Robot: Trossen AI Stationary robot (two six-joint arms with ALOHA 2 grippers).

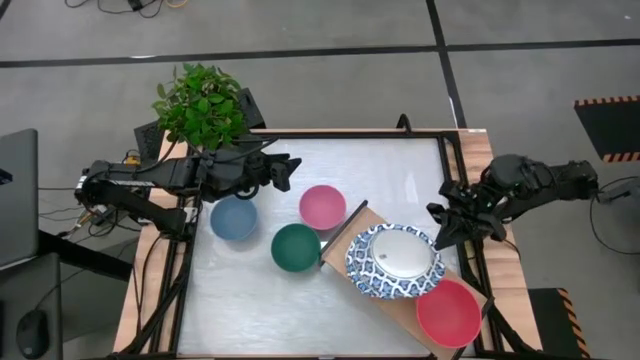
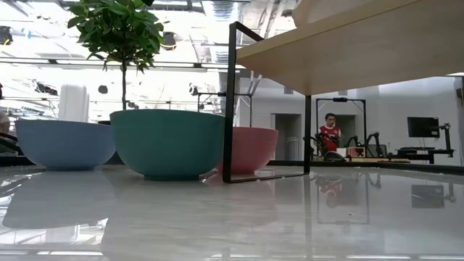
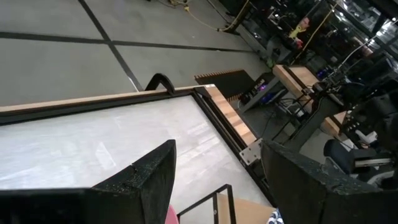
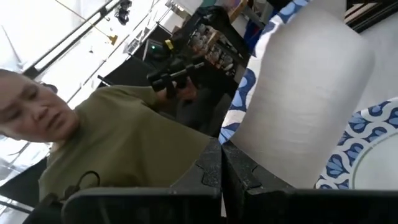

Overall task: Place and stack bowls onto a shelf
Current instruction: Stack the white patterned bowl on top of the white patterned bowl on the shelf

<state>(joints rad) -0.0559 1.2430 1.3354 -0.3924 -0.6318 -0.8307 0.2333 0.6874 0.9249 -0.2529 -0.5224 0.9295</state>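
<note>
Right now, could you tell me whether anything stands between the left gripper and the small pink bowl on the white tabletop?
Nothing visible does. From above, the left gripper hangs open just left of the small pink bowl, with only bare tabletop between them; the slate-blue bowl and dark green bowl sit aside.

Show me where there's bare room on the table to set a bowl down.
The wide bare patch of table beyond the pink bowl, and the strip nearer than the green bowl. Crowded: blue bowl, green and pink bunch together; the shelf carries patterned bowls and a red bowl.
</note>
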